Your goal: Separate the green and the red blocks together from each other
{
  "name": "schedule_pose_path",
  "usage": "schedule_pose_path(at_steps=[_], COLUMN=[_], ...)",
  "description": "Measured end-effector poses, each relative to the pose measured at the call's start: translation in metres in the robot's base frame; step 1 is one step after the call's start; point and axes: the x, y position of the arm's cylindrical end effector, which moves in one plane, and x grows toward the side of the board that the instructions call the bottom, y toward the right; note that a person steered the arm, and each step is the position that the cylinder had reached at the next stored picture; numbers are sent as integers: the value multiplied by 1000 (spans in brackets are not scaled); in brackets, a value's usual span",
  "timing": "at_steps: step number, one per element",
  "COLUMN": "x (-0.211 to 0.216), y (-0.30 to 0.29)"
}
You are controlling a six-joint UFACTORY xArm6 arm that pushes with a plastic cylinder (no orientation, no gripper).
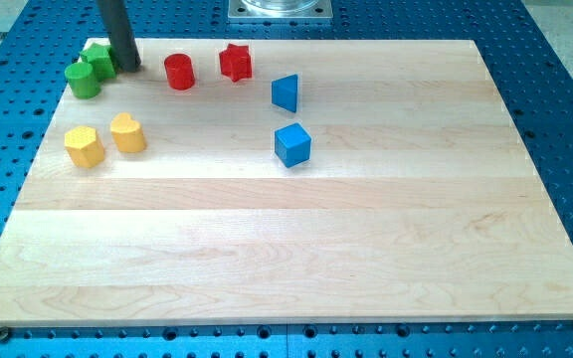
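As seen: 2 grn blocks (pixel 90 72), 2 red (pixel 207 67).

Single high, angled view over board (pixel 296 249)

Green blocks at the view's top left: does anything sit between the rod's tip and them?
Nothing visible does. My tip stands right beside the green star-like block, on its right side, with the green cylinder just lower left. The red cylinder lies apart, further right.
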Motion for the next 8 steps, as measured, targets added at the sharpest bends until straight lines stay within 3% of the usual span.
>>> schedule_pose_path(at_steps=[2, 3, 4, 6, 8], x=[68, 108, 109, 44, 38], y=[-14, -60, -91, -93, -67])
